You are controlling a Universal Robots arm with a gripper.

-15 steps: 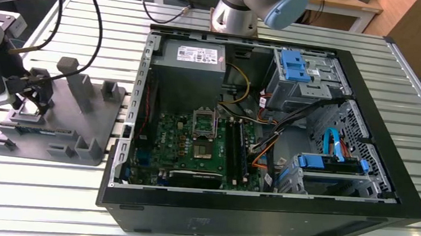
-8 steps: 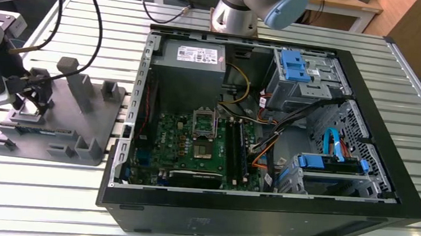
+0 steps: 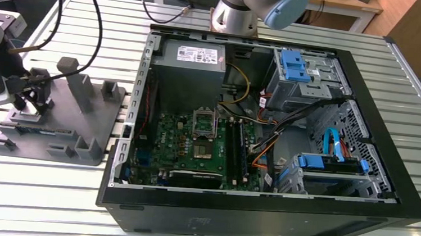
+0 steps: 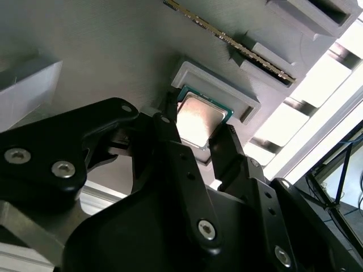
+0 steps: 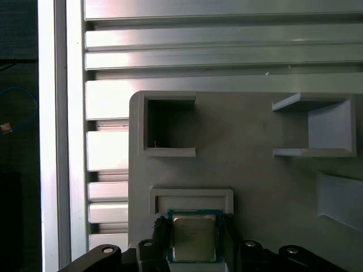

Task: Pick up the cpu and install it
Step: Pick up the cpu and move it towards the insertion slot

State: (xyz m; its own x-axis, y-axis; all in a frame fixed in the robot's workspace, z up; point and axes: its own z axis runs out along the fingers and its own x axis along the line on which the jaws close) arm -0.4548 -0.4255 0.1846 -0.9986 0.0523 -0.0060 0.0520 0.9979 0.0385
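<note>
Started nearest, in both wrist views. Found the gripper point(image 5: 194, 231) still closing, by the look of it, on the cpu point(image 5: 194, 242), one dark fingertip point(image 5: 160, 233) set beside each of two opposite edges. Judged it a loose straddle rather than a grip.

Lay flat, shiny face up, seated in its shallow pocket of the grey tray point(image 5: 255, 164). Not yet lifted, by that reading. Sat squarely between the fingertips, straight along the tool's own line, with no offset to either side. Looked close to square, so offered no real long axis. Was to be taken across the green-edged sides.

Moved out to the exterior view. Placed the gripper point(image 3: 27, 103) at the exterior view's left, about mid-height in the frame, down over the tray point(image 3: 89, 131). Found the socket point(image 3: 205, 123) near the frame's centre, on the motherboard point(image 3: 193, 147) inside the open computer case point(image 3: 263, 215). Stood well apart from the gripper, toward the exterior view's right.

Counted one cpu, one gripper with two fingers, one tray, one socket, one motherboard and one case, all resting on one slatted metal table point(image 3: 38, 211).
</note>
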